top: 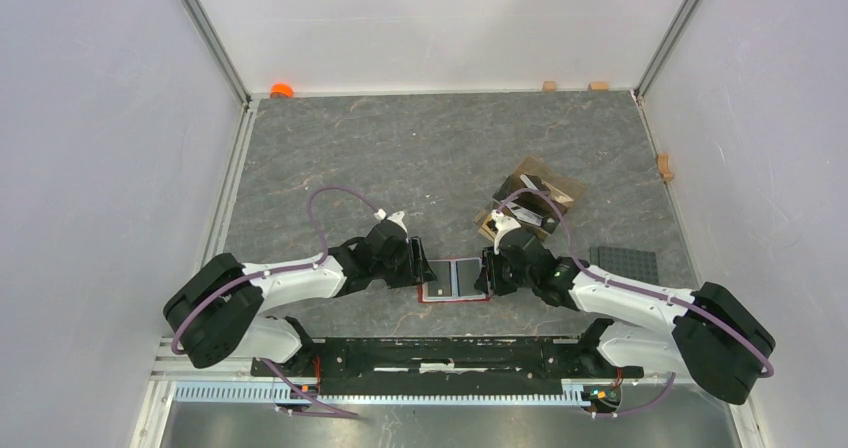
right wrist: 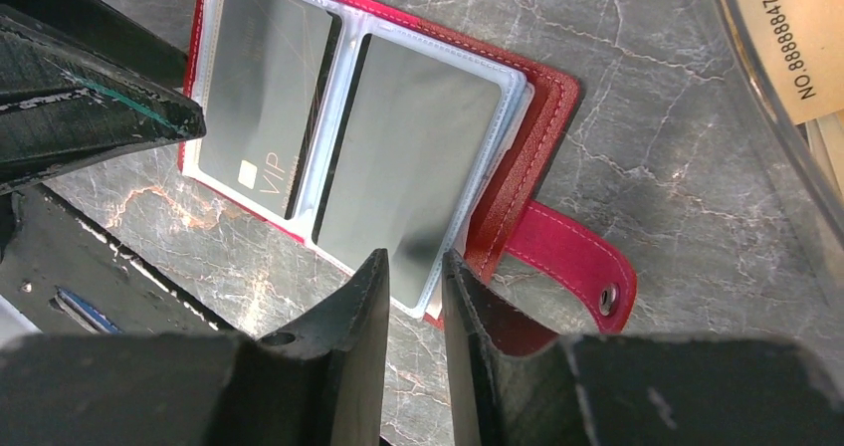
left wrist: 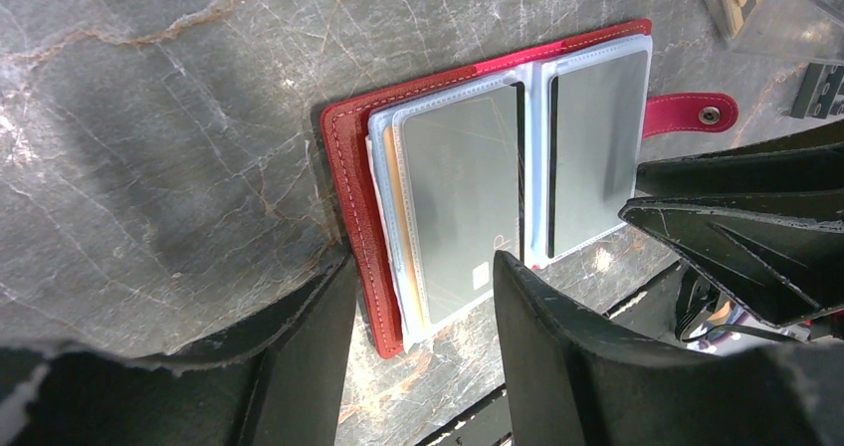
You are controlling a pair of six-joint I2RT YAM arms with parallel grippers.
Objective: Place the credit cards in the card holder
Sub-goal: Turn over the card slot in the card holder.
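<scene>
The red card holder (top: pixel 440 297) lies open on the table between both arms, its clear sleeves facing up. A dark credit card marked VIP (right wrist: pixel 264 98) fills one sleeve and a grey-looking card (right wrist: pixel 408 157) the other. An orange edge (left wrist: pixel 395 217) peeks from a sleeve underneath. My left gripper (left wrist: pixel 423 260) is open, its fingers straddling the holder's near corner (left wrist: pixel 348 187) without touching it. My right gripper (right wrist: pixel 414 257) stands narrowly open at the opposite sleeve's corner, beside the snap strap (right wrist: pixel 572 257), with table showing through the gap.
A clear box with tan blocks (top: pixel 535 203) stands just behind the right arm. A dark gridded mat (top: pixel 625 263) lies to the right. An orange object (top: pixel 282 90) and small wooden blocks (top: pixel 549 85) sit along the back wall. A black rail (top: pixel 440 353) borders the near edge.
</scene>
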